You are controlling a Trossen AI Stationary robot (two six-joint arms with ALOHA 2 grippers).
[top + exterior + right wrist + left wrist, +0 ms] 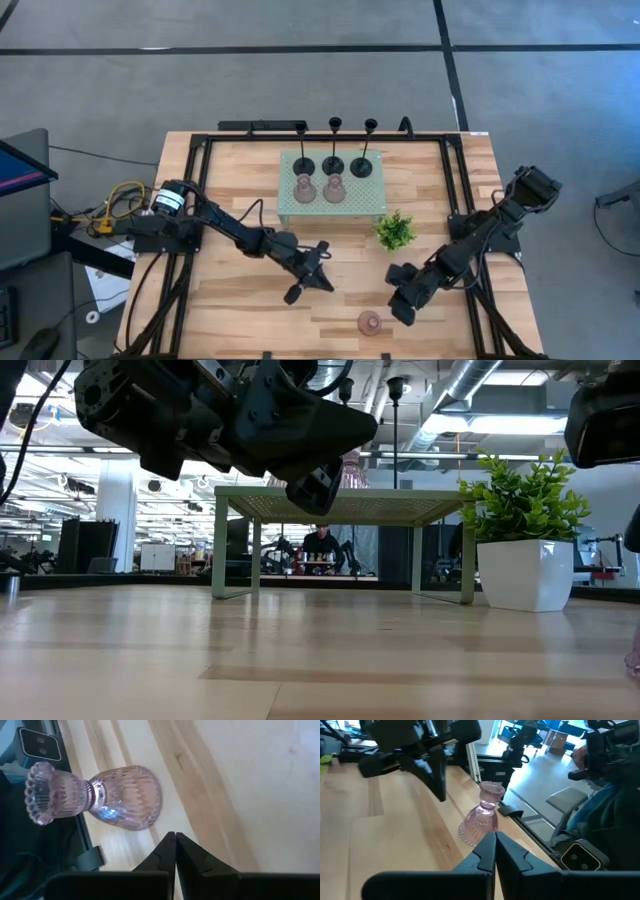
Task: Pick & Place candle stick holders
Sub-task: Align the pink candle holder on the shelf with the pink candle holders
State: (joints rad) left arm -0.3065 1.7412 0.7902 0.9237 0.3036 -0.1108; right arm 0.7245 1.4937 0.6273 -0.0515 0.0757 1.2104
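Wood-plank tabletop (240,290) with a black frame round it, grey floor all around, and through the low view you get an open workshop with ducts overhead.

Up near the far edge sits a pale green tray (350,208) on legs. On it: three black holders (332,164) in a row at the back, tall thin stems on disc bases, and two pink holders (320,189) side by side in front of them. Small green plant (396,231) in a white pot stands just off the tray's right corner.

Third pink holder (370,322) is by itself on the bare wood, well away from the tray, close to the near edge. It's upright, ribbed glass, scalloped rim.

Right end effector (404,307) is just beside that lone pink one, fingers (167,851) pinched fully together with nothing between them. In its wrist view the holder sits just past the fingertips, not gripped.

Left end effector (306,279) hangs over the middle of the tabletop, fingers (495,851) also closed tight and empty, well apart from the tray, aimed toward the lone pink holder.
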